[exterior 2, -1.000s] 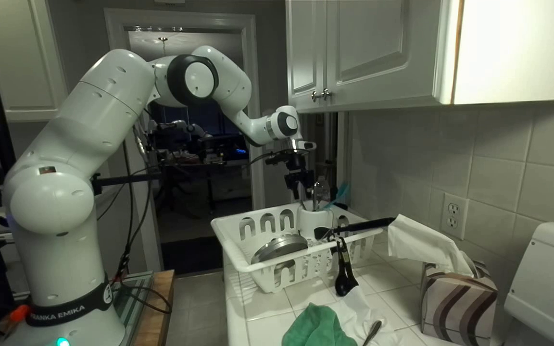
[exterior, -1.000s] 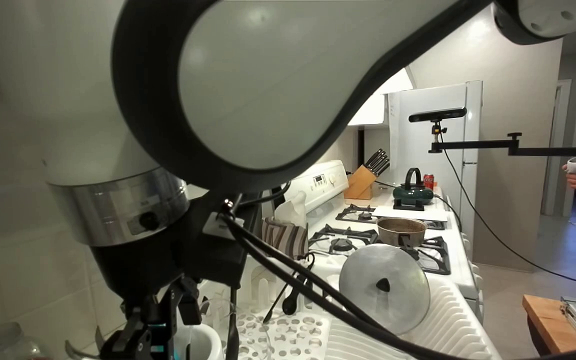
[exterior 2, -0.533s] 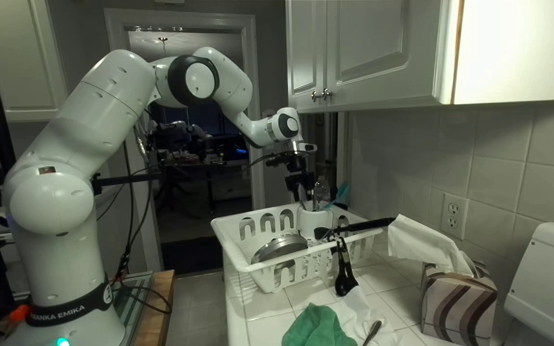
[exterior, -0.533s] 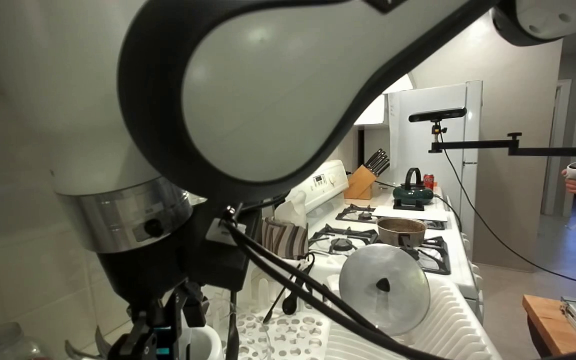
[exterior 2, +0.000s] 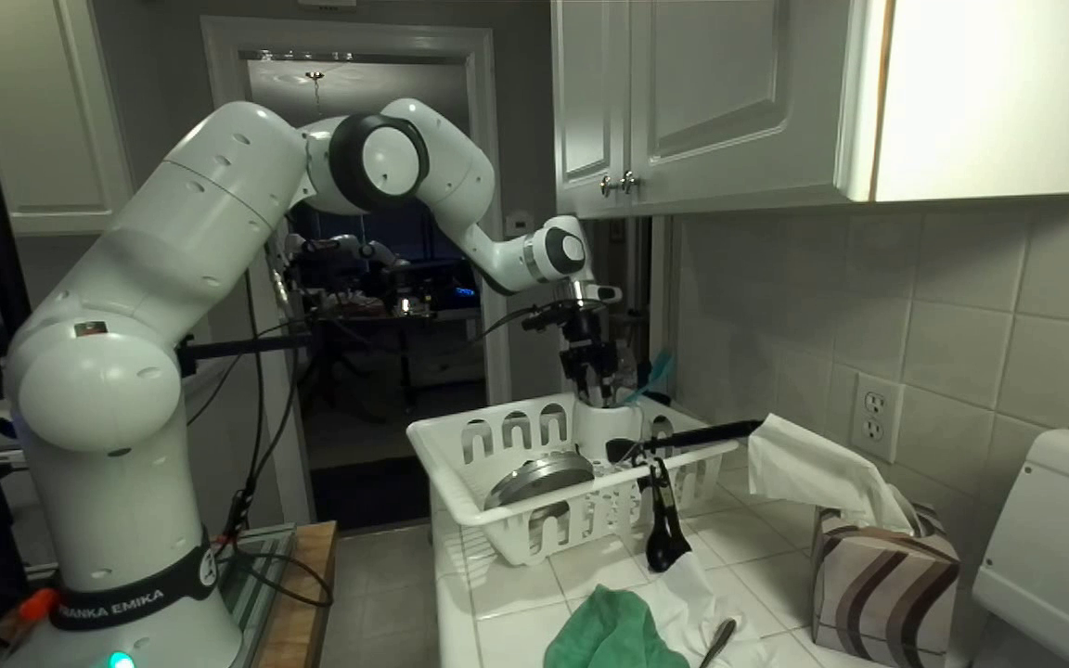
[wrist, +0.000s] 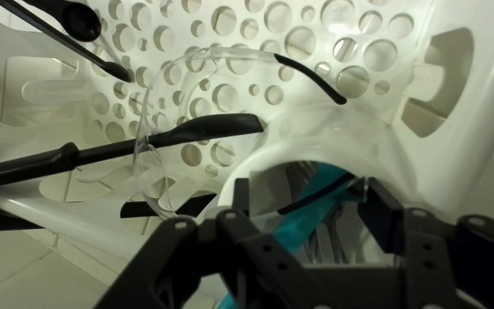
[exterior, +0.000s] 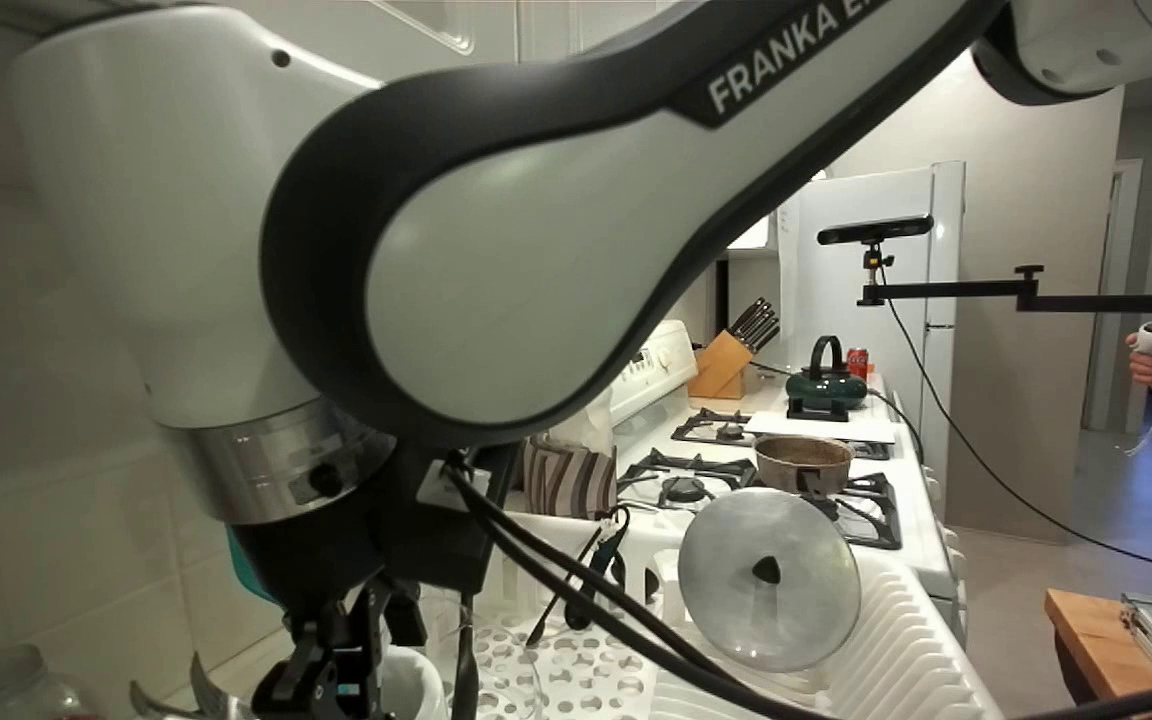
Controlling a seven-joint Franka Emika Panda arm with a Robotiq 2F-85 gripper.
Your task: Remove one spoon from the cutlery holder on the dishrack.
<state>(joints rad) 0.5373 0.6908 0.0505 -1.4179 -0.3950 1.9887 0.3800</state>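
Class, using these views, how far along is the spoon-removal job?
Done: the tool is at the cutlery holder. In hand: apparently the grasp; jaws open, metal utensils showing between them. Left: nothing looks gripped, so grasping a spoon and lifting it out remain.

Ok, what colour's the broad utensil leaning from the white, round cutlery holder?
Teal. The broad utensil is clearest in the wrist view.

In an exterior view the white arm (exterior 2: 205,199) leans right from its base (exterior 2: 140,623) on the left, is bent over at the top and slopes down to the wrist (exterior 2: 564,252). Below that, the gripper (wrist: 305,201) points downward, its jaws standing well apart.
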